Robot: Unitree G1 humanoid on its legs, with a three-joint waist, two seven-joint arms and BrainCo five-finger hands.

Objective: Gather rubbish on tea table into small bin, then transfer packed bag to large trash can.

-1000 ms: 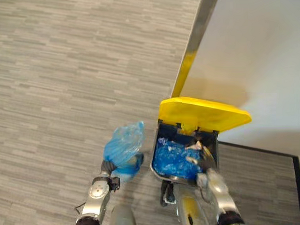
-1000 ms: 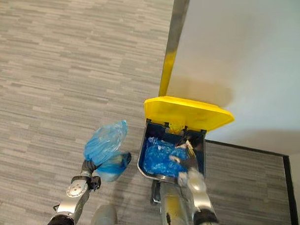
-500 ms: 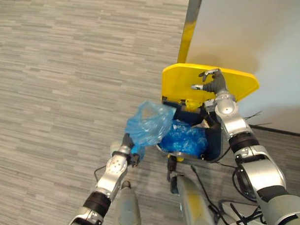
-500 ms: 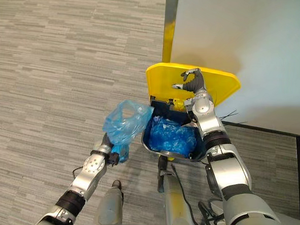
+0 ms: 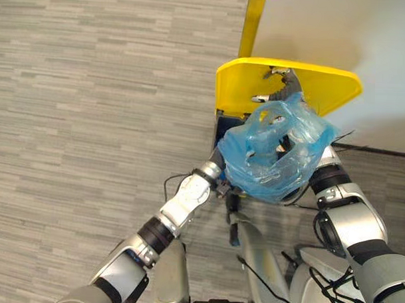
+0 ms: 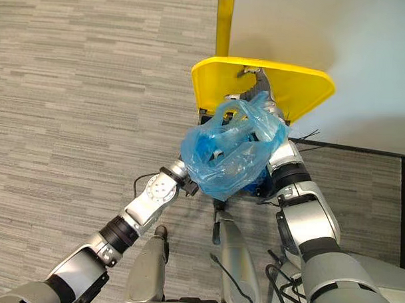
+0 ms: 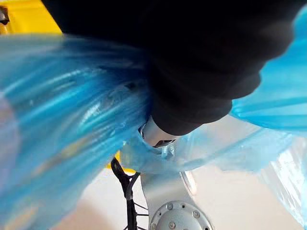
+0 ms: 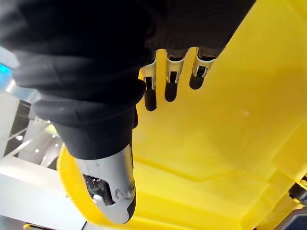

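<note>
Holding blue bag (image 5: pixel 269 160) aloft, left hand (image 5: pixel 214 170) fingers clamped, right hand (image 8: pixel 91 81) open-fingered on lid (image 5: pixel 328 89)

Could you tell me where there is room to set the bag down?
Bare: the floor left of the trash can. Crowded: over the can, the blue bag in the left robot hand and the right robot hand on the lid.

The trash can (image 5: pixel 220 129) stands against the wall (image 5: pixel 326 29), with its lid (image 5: pixel 238 93) tipped up behind it. The bag (image 5: pixel 275 154) hangs over the can's mouth, gripped at its left side by the left robot hand (image 5: pixel 214 170). Behind the bag, the right robot hand (image 5: pixel 283 84) lies against the lid, seemingly touching it. Floor (image 5: pixel 91 88) spreads leftward.
</note>
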